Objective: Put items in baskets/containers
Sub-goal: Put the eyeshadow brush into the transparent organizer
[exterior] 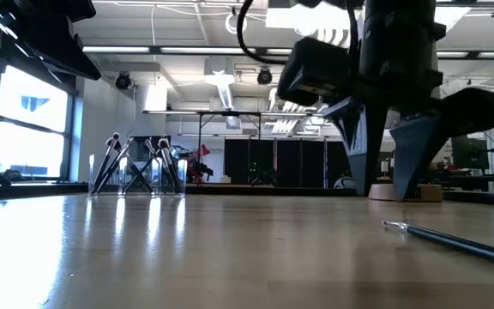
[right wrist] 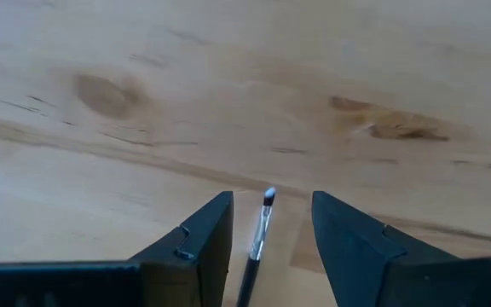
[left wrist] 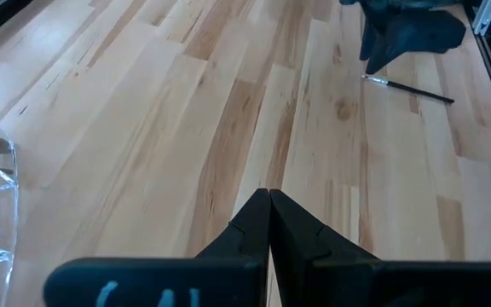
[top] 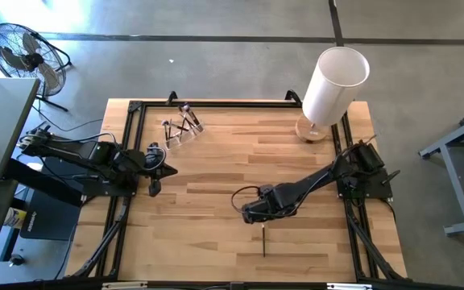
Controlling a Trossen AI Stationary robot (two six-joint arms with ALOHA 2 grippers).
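One thin dark makeup brush (top: 264, 241) with a small pale tip lies flat on the wooden table; it also shows in the low view (exterior: 453, 241) and the left wrist view (left wrist: 407, 88). My right gripper (top: 252, 214) is open above its tip end. In the right wrist view the brush (right wrist: 258, 240) shows between the two fingers of the right gripper (right wrist: 271, 205), untouched. The clear plastic cup (top: 182, 126) stands near the table's far left and holds several brushes (exterior: 140, 165) leaning inside it. My left gripper (left wrist: 268, 200) is shut and waits at the table's left (top: 155, 171).
A tall white cylinder (top: 333, 80) on a round wooden base stands at the table's far right corner. A black metal frame (top: 127, 121) runs along the table's edges. Bare wood lies between the lone brush and the cup. A fan (top: 22, 56) stands on the floor beyond the table.
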